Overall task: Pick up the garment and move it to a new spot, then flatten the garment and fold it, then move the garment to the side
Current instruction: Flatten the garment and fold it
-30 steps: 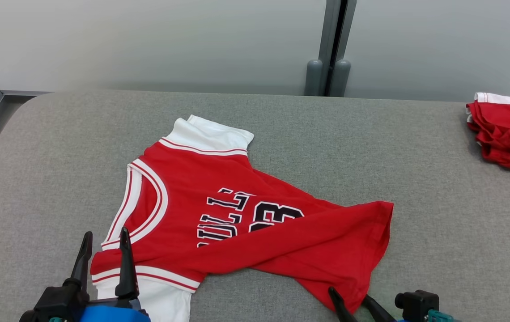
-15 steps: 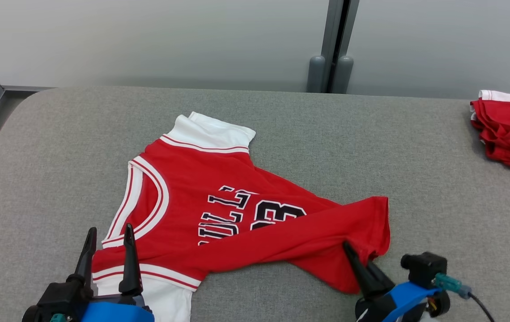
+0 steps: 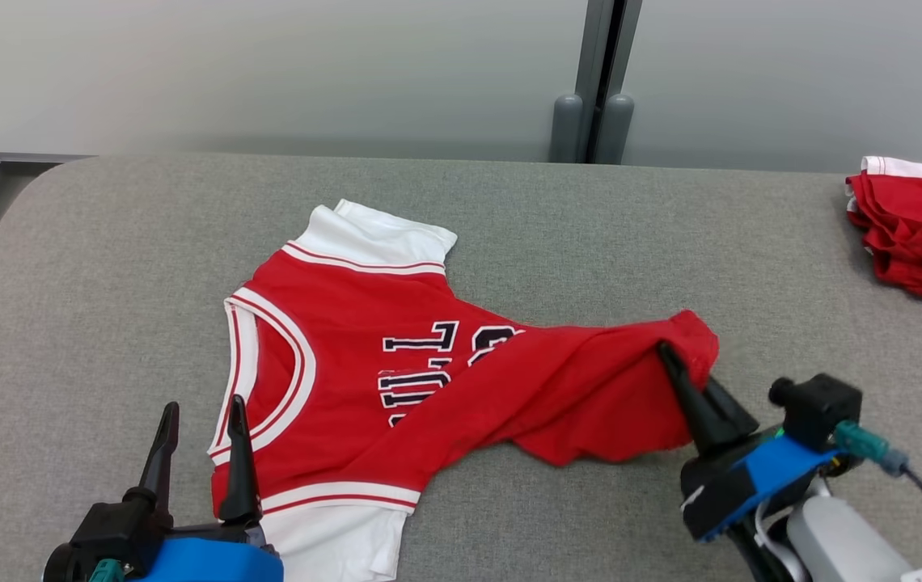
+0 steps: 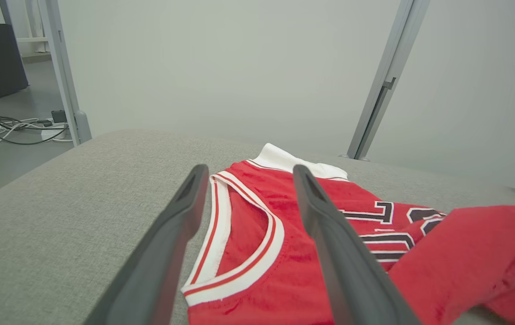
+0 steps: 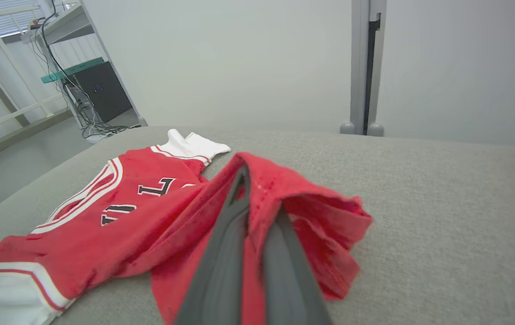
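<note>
Since a second ago, the right pincer (image 3: 671, 360) has been carried from the near edge of the head view up and away over the table (image 3: 105, 267), and a corner of the garment's (image 3: 364, 323) hem has been taken along with it. The red cloth is now bunched and raised there, and part of the black number is covered by the drawn-up fold.

The step in hand is judged to be flattening. The hem is best drawn out to the right and kept low, so that the fold is opened without the collar end being dragged. The pull should be stopped once the body lies smooth. The near shoulder could be pinned by the other arm if the cloth slides.

The right pincer is closed tight, with the hem cloth pinched between its fingers and draped over them in the right wrist view. The left pincer (image 3: 204, 406) is spread wide and nothing is held. It is poised just above the neckline trim at the garment's near left. The garment lies mid-table, well apart from a red pile (image 3: 914, 242) at the far right.
</note>
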Motion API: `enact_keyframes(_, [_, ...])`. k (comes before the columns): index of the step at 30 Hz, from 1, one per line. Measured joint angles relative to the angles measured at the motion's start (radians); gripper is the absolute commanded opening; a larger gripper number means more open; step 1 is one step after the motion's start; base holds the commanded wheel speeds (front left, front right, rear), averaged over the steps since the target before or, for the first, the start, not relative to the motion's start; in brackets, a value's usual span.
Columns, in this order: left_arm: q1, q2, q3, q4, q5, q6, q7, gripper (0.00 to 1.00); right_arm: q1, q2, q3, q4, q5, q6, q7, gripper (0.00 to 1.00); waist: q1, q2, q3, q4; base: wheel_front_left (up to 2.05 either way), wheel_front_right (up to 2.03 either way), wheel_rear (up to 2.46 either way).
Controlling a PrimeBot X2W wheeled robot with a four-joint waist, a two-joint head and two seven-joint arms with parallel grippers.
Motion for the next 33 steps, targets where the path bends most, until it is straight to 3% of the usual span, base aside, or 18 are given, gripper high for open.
enact_keyframes(12, [0.019, 0.0, 0.009, 0.007, -0.006, 0.0, 0.0, 1.0, 0.269, -0.068, 0.202, -0.186, -0.075, 0.0, -0.001, 0.0, -0.0002, 0.0, -0.024, -0.029, 0.0, 0.0, 0.0])
enact_keyframes(21, [0.02, 0.0, 0.011, 0.011, -0.001, -0.008, 0.0, 1.0, 0.347, -0.096, 0.322, -0.157, -0.16, 0.0, -0.001, 0.0, -0.0001, 0.0, -0.03, -0.053, 0.0, 0.0, 0.0])
enact_keyframes(22, [0.02, 0.0, 0.012, 0.012, 0.0, -0.009, 0.0, 1.0, 0.351, -0.095, 0.34, -0.139, -0.148, 0.0, -0.001, 0.26, -0.0001, 0.0, -0.032, -0.055, 0.0, 0.0, 0.0])
enact_keyframes(23, [0.021, 0.0, 0.012, 0.012, 0.001, -0.009, 0.0, 1.0, 0.353, -0.092, 0.347, -0.132, -0.136, 0.0, -0.001, 1.0, -0.0001, 0.0, -0.033, -0.057, 0.0, 0.0, 0.0])
enact_keyframes(28, [0.03, 0.0, 0.015, 0.013, 0.001, -0.01, 0.0, 1.0, 0.355, -0.09, 0.304, -0.139, -0.123, 0.0, -0.001, 1.0, -0.0001, 0.0, -0.037, -0.065, 0.0, 0.0, 0.0])
enact_keyframes(33, [0.032, 0.0, 0.015, 0.013, 0.001, -0.01, 0.0, 1.0, 0.361, -0.103, 0.186, -0.212, -0.144, 0.0, -0.001, 1.0, -0.0002, 0.0, -0.04, -0.068, 0.0, 0.0, 0.0])
